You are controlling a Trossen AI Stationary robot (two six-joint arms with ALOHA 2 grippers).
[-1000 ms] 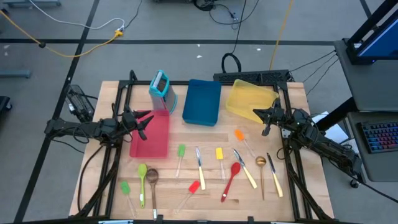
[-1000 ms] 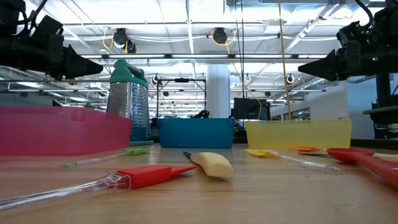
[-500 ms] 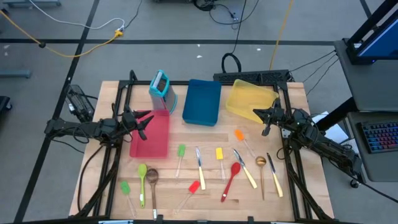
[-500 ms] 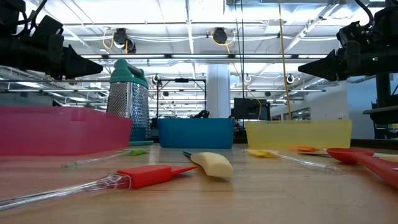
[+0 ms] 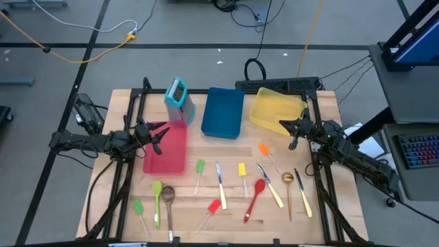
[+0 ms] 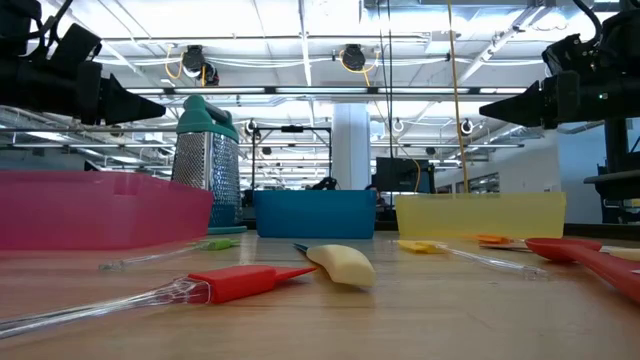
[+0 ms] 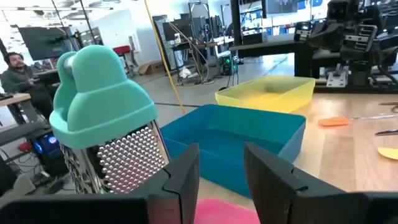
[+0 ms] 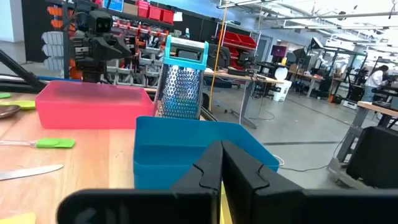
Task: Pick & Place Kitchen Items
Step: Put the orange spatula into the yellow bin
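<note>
Your utensils are skinny little things, green, red, yellow and orange spatulas, spoons, cream-handled knives, scattered just in front of the blue tray. Left hand hangs open and empty beside it, right hand pinched closed.

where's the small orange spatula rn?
High view: the small orange spatula lies on the wooden table, right of centre, just in front of the yellow tray, below the right gripper.

High cam looks straight down, low cam level w/ tabletop, wrist cams close; all share rectangular blue plastic tray.
</note>
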